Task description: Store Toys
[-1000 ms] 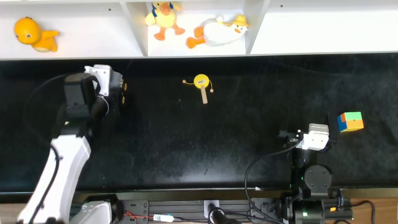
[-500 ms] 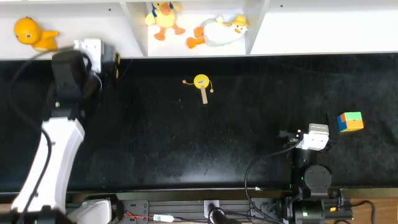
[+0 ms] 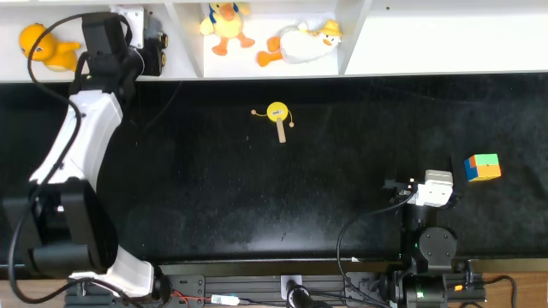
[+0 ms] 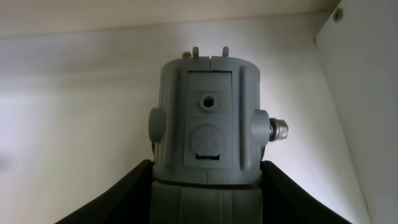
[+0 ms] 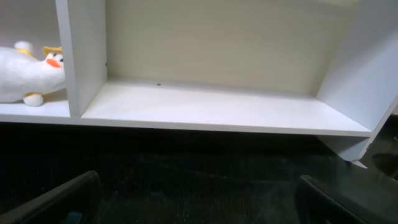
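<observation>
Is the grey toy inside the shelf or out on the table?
Inside. White shelf walls surround the grey toy, held by the left gripper's fingers.

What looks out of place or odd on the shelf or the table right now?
The white plush duck lies tipped on its side in the middle compartment. A yellow rattle drum and a colour cube sit loose on the black table, unstored. Nothing looks damaged or spilled.

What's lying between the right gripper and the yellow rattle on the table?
Nothing. In the top view, the black table is bare all the way from the right gripper to the rattle.
</observation>
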Controlling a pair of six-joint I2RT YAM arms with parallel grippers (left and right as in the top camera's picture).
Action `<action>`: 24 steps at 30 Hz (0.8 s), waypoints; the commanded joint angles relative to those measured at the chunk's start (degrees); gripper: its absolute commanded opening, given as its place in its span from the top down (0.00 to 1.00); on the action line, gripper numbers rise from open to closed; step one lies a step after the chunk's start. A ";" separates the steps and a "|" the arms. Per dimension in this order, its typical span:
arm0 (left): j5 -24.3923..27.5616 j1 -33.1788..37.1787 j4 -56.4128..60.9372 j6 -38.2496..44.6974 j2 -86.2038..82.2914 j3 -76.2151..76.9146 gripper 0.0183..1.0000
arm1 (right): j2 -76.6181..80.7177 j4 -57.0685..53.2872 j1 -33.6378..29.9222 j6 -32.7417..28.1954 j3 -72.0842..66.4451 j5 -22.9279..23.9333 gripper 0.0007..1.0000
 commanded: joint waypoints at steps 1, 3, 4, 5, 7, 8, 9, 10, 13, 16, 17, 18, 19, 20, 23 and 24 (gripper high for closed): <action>-0.07 -0.15 -0.31 -0.15 1.18 1.42 0.04 | -0.37 0.39 -0.15 -0.20 -0.81 -0.35 0.00; -0.07 -0.15 -1.84 -0.15 1.05 1.42 0.00 | -0.37 0.39 -0.15 -0.20 -0.81 -0.35 0.00; -0.07 -0.15 -3.17 -0.15 0.79 1.42 0.00 | -0.37 0.37 -0.15 -0.20 -0.81 -0.35 0.00; -0.11 -0.15 -4.70 -0.13 0.31 1.29 0.00 | -0.37 0.37 -0.15 -0.20 -0.81 -0.35 0.00; -0.42 -0.15 -7.28 -0.09 -1.70 0.20 0.00 | -0.37 0.39 -0.15 -0.20 -0.81 -0.35 0.00; -0.74 -0.17 -7.80 -0.09 -3.39 -1.18 0.00 | -0.37 0.39 -0.15 -0.20 -0.81 -0.35 0.00; -0.74 -0.20 -7.80 -0.02 -5.57 -3.30 0.00 | -0.37 0.39 -0.15 -0.20 -0.81 -0.35 0.00; -0.79 -0.20 -7.58 0.11 -8.15 -5.90 0.00 | -0.37 0.39 -0.15 -0.20 -0.81 -0.35 0.00; -1.20 -0.20 -6.27 0.09 -18.69 -16.35 0.00 | -0.39 0.39 -0.15 -0.20 -0.81 -0.35 0.00; -2.71 -0.20 -5.20 0.09 -32.76 -28.52 0.00 | -0.37 0.39 -0.15 -0.20 -0.81 -0.35 0.00; -3.72 -0.20 -5.20 0.09 -37.90 -32.46 0.00 | -0.39 0.39 -0.15 -0.20 -0.81 -0.35 0.00; -4.50 -0.20 -4.92 0.07 -43.60 -36.65 0.00 | -0.37 0.39 -0.15 -0.20 -0.81 -0.35 0.00; -4.92 -0.20 -4.33 0.07 -47.95 -39.78 0.00 | -0.37 0.39 -0.15 -0.20 -0.81 -0.35 0.00; -5.44 -0.17 -2.73 0.07 -52.74 -43.47 0.00 | -0.37 0.37 -0.15 -0.20 -0.81 -0.35 0.00; -5.66 -0.15 5.25 0.07 -66.01 -53.77 0.00 | -0.37 0.37 -0.15 -0.20 -0.81 -0.35 0.00; -5.66 -0.15 7.45 0.07 -70.07 -56.59 0.00 | -0.37 0.39 -0.15 -0.20 -0.81 -0.35 0.00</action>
